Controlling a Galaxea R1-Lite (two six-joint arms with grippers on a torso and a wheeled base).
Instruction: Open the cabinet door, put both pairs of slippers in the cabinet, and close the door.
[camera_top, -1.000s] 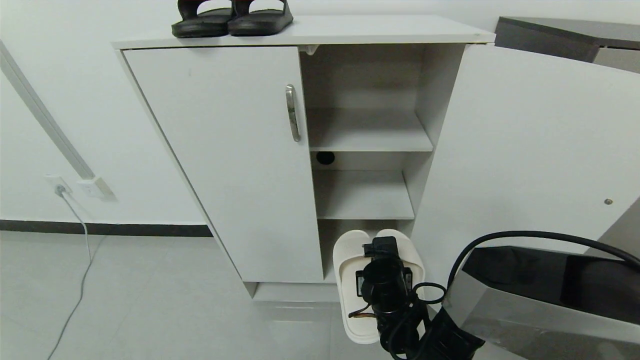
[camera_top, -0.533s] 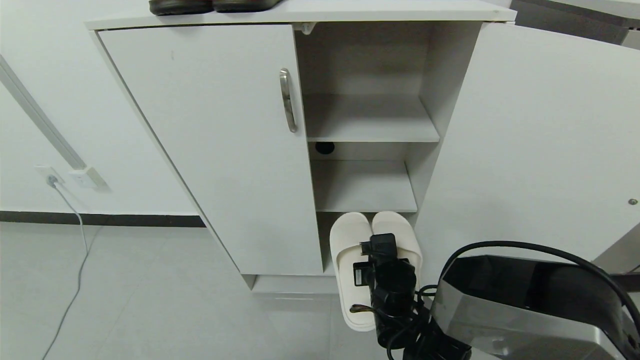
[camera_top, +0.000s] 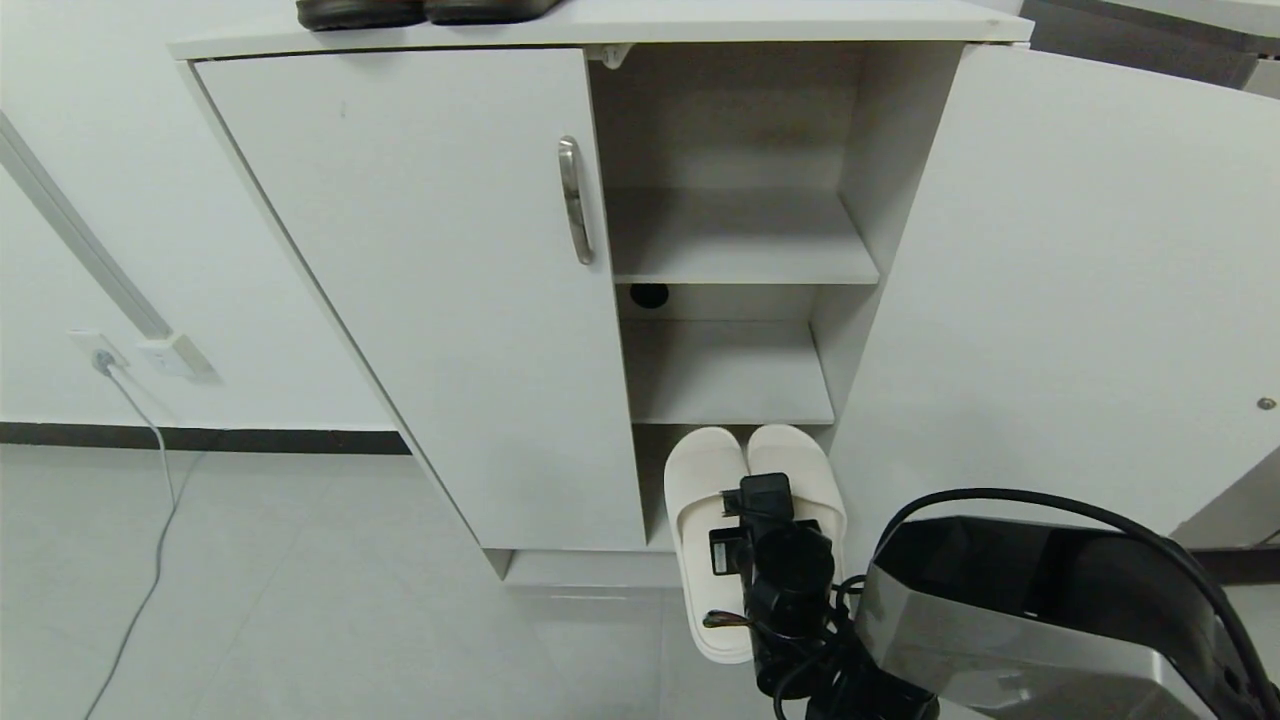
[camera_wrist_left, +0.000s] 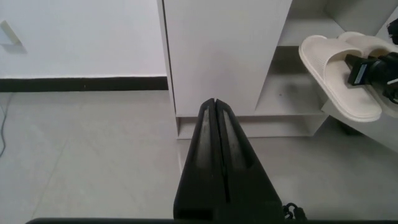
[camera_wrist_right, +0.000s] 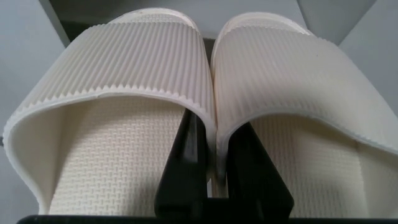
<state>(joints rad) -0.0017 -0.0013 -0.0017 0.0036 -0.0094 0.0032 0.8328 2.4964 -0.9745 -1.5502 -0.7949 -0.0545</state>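
Pale floor tiles (camera_top: 300, 620) meet a white wall (camera_top: 100, 150) with a dark skirting strip, and against that wall stands the white cabinet (camera_top: 750, 20). Its right door (camera_top: 1080, 300) is swung wide open, while the left door (camera_top: 420, 300) is closed, with a metal handle (camera_top: 572, 200) upright near its inner edge. Behind the open door are an upper shelf (camera_top: 740, 240) and a lower shelf (camera_top: 725, 375), both bare. The white slippers (camera_top: 705, 480) are side by side at the mouth of the bottom compartment, toes just in front of the lower shelf and heels sticking out over the floor; they are held up clear of the cabinet's base. The right gripper (camera_wrist_right: 211, 168) is clamped on them, pinching the two touching inner walls together, one finger inside each slipper. The left gripper (camera_wrist_left: 214, 106) hangs above the floor in front of the closed door, its fingers pressed together on nothing. The black slippers (camera_top: 420, 10) stand on the cabinet's top, towards its left end. A grey cable (camera_top: 150, 500) drops from a wall socket (camera_top: 100, 355) to the floor.
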